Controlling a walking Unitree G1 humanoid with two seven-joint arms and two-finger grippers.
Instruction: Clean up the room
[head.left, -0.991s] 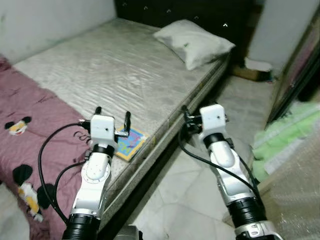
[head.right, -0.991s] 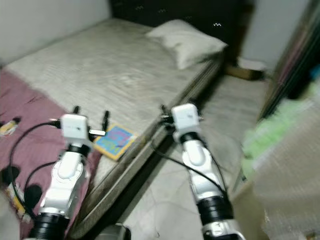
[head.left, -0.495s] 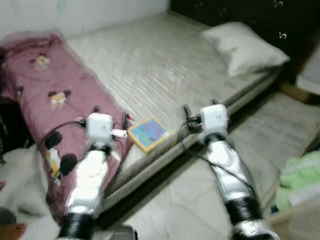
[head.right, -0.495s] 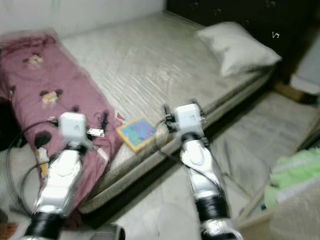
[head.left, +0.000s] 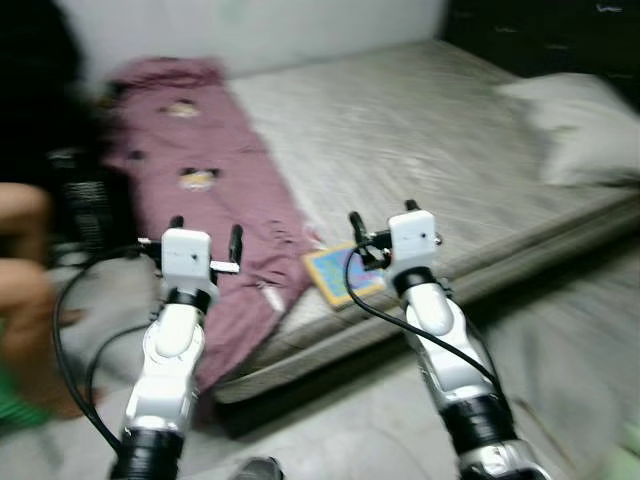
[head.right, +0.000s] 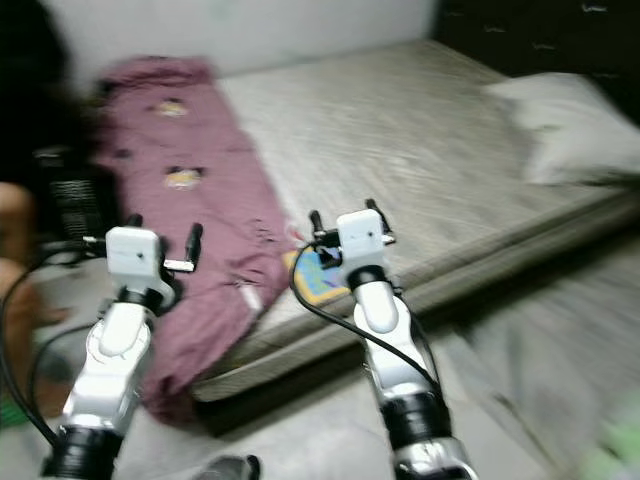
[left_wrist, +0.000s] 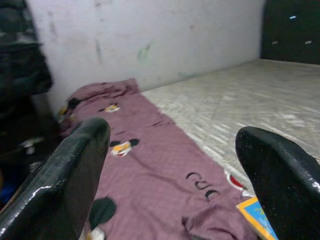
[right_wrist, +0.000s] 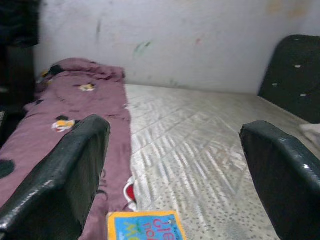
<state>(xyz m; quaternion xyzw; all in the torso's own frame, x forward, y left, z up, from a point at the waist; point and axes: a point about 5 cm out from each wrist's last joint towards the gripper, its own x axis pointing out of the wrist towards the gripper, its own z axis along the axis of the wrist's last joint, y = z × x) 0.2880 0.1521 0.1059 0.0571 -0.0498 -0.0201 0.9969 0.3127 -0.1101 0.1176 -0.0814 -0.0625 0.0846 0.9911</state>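
Observation:
A colourful book (head.left: 338, 276) lies at the near edge of the grey mattress (head.left: 420, 130), partly behind my right arm. It sits beside a maroon blanket (head.left: 200, 180) with cartoon prints that runs along the bed and hangs over its edge. My left gripper (head.left: 206, 232) is held up open in front of the blanket, holding nothing. My right gripper (head.left: 382, 218) is open and empty above the book. The right wrist view shows the book (right_wrist: 145, 226) low between the fingers (right_wrist: 60, 175). The left wrist view looks over the blanket (left_wrist: 150, 165).
A pale pillow (head.left: 580, 140) lies at the far right of the bed. A person's limb (head.left: 25, 270) shows blurred at the left edge, next to a dark object (head.left: 85, 205). Grey floor (head.left: 560, 340) runs in front of the bed.
The whole view has swung left, so the camera turned: more of the blanket, the wall and a person came into sight, the pillow slid right. Both arms keep their raised pose, grippers open.

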